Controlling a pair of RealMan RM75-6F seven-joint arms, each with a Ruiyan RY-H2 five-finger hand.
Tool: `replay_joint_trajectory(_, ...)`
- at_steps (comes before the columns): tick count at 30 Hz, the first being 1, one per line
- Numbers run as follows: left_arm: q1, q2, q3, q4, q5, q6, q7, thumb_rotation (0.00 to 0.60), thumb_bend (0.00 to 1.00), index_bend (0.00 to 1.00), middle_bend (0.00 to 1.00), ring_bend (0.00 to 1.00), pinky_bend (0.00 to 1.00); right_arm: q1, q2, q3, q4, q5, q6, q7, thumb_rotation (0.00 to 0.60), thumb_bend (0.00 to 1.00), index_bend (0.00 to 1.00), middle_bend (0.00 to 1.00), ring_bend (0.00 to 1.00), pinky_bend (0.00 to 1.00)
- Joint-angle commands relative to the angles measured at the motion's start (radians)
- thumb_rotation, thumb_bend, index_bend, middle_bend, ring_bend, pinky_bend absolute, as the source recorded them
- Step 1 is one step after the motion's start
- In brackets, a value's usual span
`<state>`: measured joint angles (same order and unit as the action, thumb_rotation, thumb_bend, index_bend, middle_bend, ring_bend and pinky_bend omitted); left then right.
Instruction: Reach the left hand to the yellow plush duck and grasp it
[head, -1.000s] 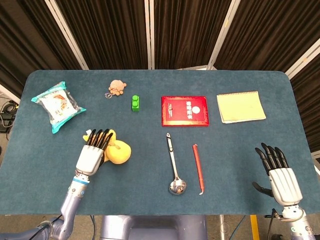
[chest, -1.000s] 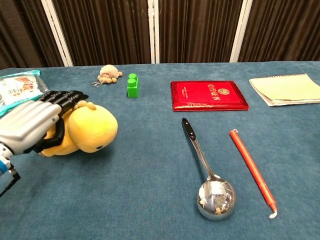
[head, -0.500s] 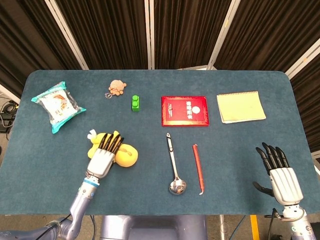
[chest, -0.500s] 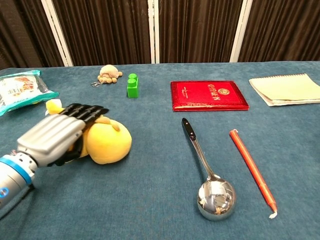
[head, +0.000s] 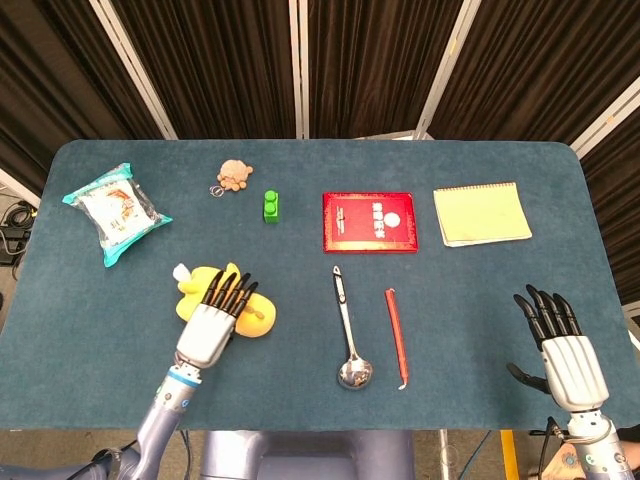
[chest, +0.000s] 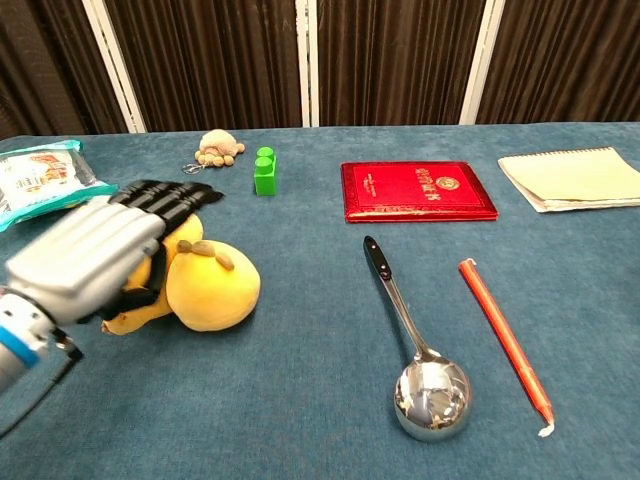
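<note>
Yellow duck (head: 228, 303) lies on the blue surface (head: 300, 400), left of the spoon (head: 348, 335) and in front of the green block (head: 270, 205). Left hand (head: 213, 322) is draped over the duck from the near side, fingers (chest: 160, 195) extended across its top and already gripping it: moving it along, by my reading. Right hand (head: 562, 350) hovers far right of the spoon, fingers spread, holding nothing.

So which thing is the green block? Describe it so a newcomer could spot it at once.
Start at the red booklet near the table's far middle. Just to its left stands the green block, with the small tan plush beyond it. It is the only bright green thing, small and studded.
</note>
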<state>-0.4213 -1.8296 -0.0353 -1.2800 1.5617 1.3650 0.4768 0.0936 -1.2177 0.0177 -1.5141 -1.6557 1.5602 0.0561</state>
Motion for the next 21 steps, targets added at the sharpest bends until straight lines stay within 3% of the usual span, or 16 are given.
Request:
replay_joint_trajectory(1, 0.041, 0.079, 0.008, -0.066, 0.006, 0.057, -0.001, 0.6, 1.0, 0.0, 0.0, 0.0, 0.0, 0.0, -0.001, 0.0, 0.0, -0.001, 0.0, -0.003, 0.6, 0.13, 0.0, 0.0, 0.0, 0.0)
replay_joint_trajectory(8, 0.132, 0.236, 0.036, -0.152, 0.015, 0.167, -0.042, 0.6, 0.99, 0.0, 0.0, 0.0, 0.0, -0.002, -0.003, 0.003, -0.002, 0.001, 0.006, -0.008, 0.6, 0.13, 0.0, 0.0, 0.0, 0.0)
replay_joint_trajectory(11, 0.169, 0.274, 0.043, -0.149, 0.019, 0.213, -0.07, 0.6, 0.77, 0.0, 0.0, 0.0, 0.0, -0.001, -0.003, 0.006, -0.001, 0.003, 0.007, -0.007, 0.6, 0.13, 0.0, 0.0, 0.0, 0.0)
replay_joint_trajectory(13, 0.187, 0.288, 0.043, -0.146, 0.014, 0.231, -0.085, 0.6, 0.51, 0.0, 0.0, 0.0, 0.0, -0.001, -0.004, 0.007, -0.001, 0.004, 0.008, -0.007, 0.6, 0.13, 0.0, 0.0, 0.0, 0.0)
replay_joint_trajectory(16, 0.222, 0.323, 0.041, -0.157, -0.006, 0.257, -0.104, 0.6, 0.26, 0.0, 0.0, 0.0, 0.0, -0.001, -0.005, 0.008, 0.0, 0.002, 0.011, -0.006, 0.6, 0.13, 0.0, 0.0, 0.0, 0.0)
replay_joint_trajectory(19, 0.247, 0.35, 0.042, -0.161, -0.011, 0.279, -0.108, 0.6, 0.14, 0.0, 0.0, 0.0, 0.0, -0.002, -0.006, 0.01, 0.003, 0.0, 0.016, -0.005, 0.6, 0.13, 0.0, 0.0, 0.0, 0.0)
replay_joint_trajectory(21, 0.259, 0.369, 0.041, -0.169, -0.016, 0.283, -0.128, 0.6, 0.11, 0.0, 0.0, 0.0, 0.0, -0.002, -0.007, 0.012, 0.006, 0.004, 0.017, -0.004, 0.6, 0.13, 0.0, 0.0, 0.0, 0.0)
